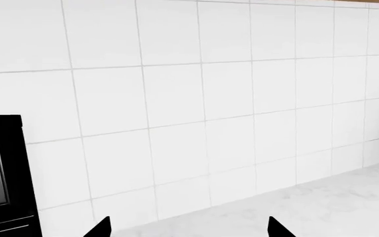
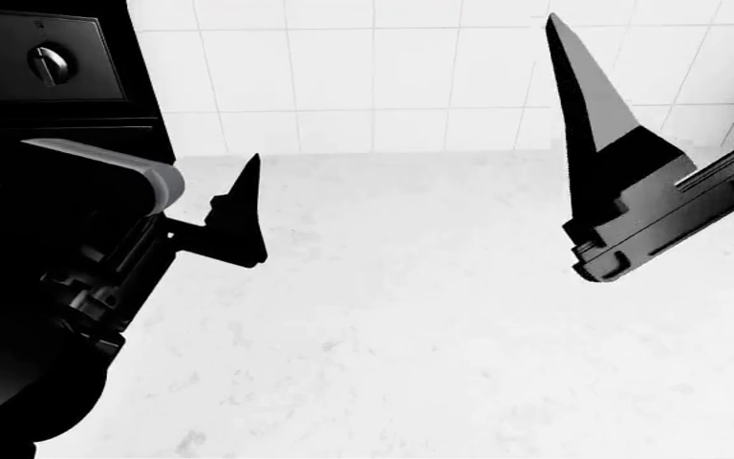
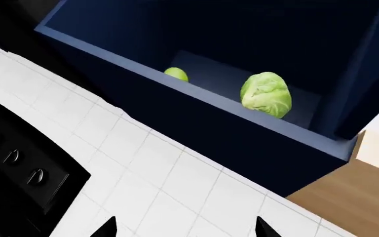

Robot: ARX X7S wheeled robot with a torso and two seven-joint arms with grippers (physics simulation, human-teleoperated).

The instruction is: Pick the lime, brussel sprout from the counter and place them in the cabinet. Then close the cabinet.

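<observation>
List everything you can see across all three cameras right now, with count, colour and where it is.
brussel sprout: one, pale green, inside the open cabinet, near its front edge.
lime: one, yellow-green, inside the cabinet, partly hidden by the front edge.
cabinet: one, dark blue, open, above the tiled wall.
counter: one, white marble-look, below both arms.
tiled wall: one, white, behind the counter.
black appliance with knobs: one, at the counter's left end.
left gripper: one, black, open, holding nothing.
right gripper: one, black, open, aimed at the cabinet.
</observation>
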